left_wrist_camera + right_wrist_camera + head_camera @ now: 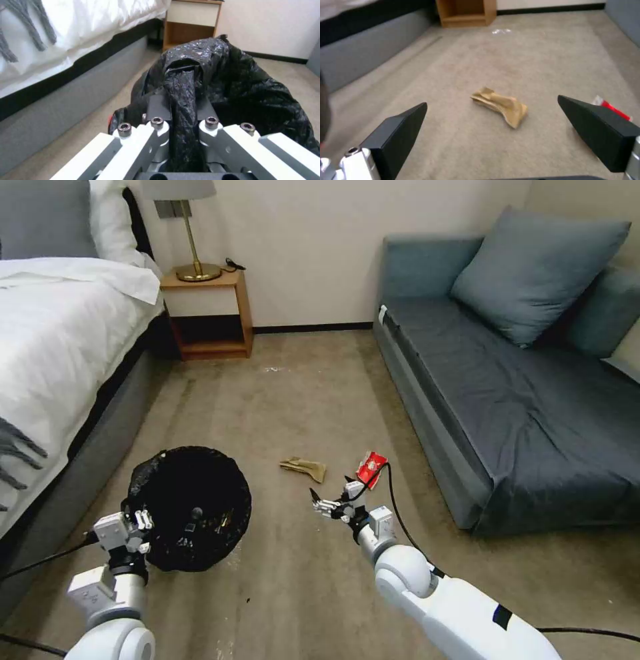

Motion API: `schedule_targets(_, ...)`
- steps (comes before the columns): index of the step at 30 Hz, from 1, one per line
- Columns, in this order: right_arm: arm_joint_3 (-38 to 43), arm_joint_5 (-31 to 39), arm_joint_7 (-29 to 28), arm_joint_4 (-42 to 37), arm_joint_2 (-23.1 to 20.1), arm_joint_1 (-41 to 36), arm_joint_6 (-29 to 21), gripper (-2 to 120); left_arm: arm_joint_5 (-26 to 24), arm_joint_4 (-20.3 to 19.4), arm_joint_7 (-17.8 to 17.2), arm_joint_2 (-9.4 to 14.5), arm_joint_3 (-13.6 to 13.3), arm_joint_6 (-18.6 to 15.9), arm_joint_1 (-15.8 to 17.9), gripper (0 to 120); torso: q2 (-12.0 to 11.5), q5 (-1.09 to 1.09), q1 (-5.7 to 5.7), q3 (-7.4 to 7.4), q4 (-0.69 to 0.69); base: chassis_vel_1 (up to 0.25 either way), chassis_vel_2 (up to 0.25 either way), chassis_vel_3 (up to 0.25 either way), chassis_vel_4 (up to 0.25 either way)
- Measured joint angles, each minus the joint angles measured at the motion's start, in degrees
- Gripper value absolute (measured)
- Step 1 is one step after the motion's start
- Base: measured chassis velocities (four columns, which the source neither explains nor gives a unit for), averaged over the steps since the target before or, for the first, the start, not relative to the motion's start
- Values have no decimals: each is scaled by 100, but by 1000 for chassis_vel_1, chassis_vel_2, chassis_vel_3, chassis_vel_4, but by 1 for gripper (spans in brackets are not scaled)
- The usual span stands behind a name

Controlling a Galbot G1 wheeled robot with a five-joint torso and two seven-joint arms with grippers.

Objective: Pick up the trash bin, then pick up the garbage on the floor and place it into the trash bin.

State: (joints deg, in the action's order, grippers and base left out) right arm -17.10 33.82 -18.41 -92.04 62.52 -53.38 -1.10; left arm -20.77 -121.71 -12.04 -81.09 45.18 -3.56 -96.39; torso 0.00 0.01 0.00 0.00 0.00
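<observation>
two pieces of garbage lie on the floor (pixel 300 400) ahead of the robot: a crumpled tan paper (pixel 304 469) and a red snack packet (pixel 371 469). the right gripper (pixel 331 497) hovers low over the carpet just short of them, its black fingers (pixel 398 130) spread wide with nothing between them. in the right wrist view the tan paper sits ahead of the open fingers and roughly centred between them, with bare carpet in between; its long axis runs on a slant across the line of approach, one end nearer the gripper than the other. the red packet peeks out just behind one finger, off to the sofa (pixel 507 400) side, so the paper looks like the better-aligned target.

the left gripper (pixel 137 523) is at the near rim of the trash bin (pixel 190 507), beside the bed (pixel 60 353). the left wrist view shows its fingers (pixel 156 107) pinching a fold of the black liner bag with the bin's edge. whether the bin is lifted off the floor cannot be told.

the right arm is clearly the nearer one to both pieces. judging from this, the reach calls for a short advance forward and down, perhaps with a wrist turn so the fingers close across the paper's narrow width.
</observation>
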Motion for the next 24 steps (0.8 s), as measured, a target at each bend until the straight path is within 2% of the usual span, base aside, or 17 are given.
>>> schedule_targets(17, 122, -161, 150, 230, 26, -176, 303, 100, -28, -40, -5, 2, -33, 96, -101, 7, 0, -1, 0, 0, 0, 0, 0, 0, 0)
schedule_targets(24, 135, -239, 178, 244, 38, -235, 359, 100, -18, 9, -5, 29, -21, 137, -87, 7, 0, -1, 0, 0, 0, -70, 58, 64, -58)
